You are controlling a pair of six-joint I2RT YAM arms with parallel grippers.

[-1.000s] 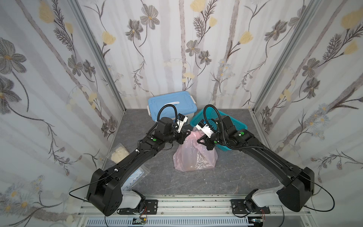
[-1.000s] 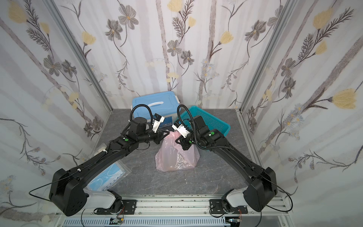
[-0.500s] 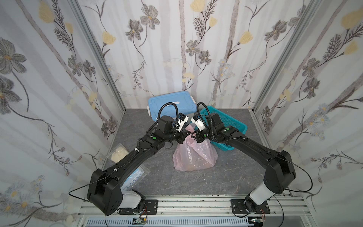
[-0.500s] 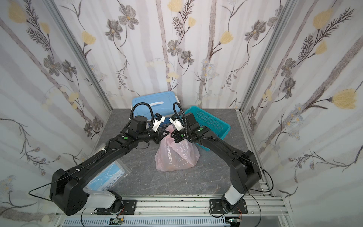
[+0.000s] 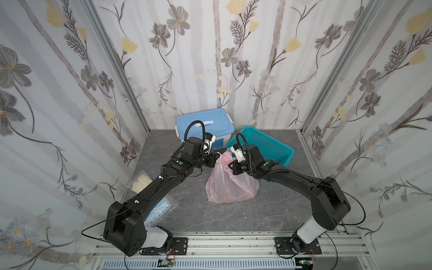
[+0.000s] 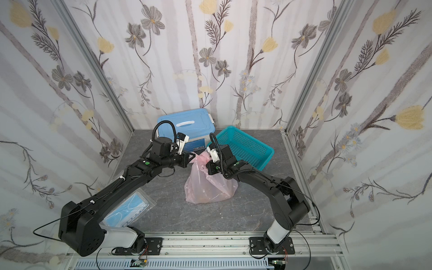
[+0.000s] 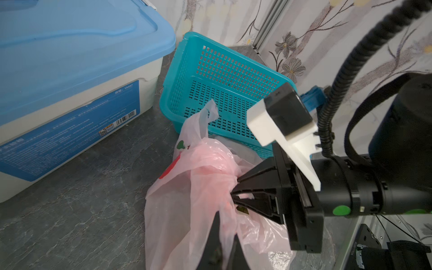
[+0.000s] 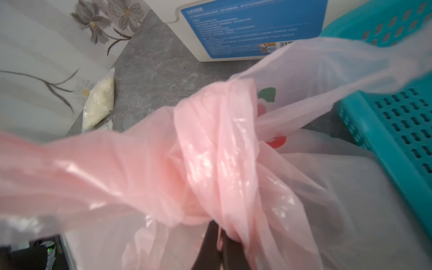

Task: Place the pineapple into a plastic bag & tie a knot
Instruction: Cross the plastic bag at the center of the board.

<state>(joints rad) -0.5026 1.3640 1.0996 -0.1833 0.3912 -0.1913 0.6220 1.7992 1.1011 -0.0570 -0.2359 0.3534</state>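
The pink plastic bag (image 5: 231,187) stands mid-table, and a faint yellow-brown shape low inside it (image 6: 205,196) may be the pineapple. Its handle loops are twisted into a scrunched knot (image 8: 210,152) at the top, which also shows in the left wrist view (image 7: 217,163). My left gripper (image 7: 226,224) is shut on a strand of pink film on the knot's left side (image 5: 216,160). My right gripper (image 8: 219,231) is shut on the film from the right (image 5: 230,167), close against the knot. The two grippers nearly face each other across it.
A blue-lidded storage box (image 5: 204,124) stands at the back, with a teal mesh basket (image 5: 264,145) right behind the bag. A packet of white lumps (image 5: 141,183) and a packet of blue masks (image 5: 161,210) lie at the left, under my left arm. Papered walls close in three sides.
My right gripper has moved left, closer to the left gripper and the bag's top, and its arm has folded in. The left arm has barely moved.
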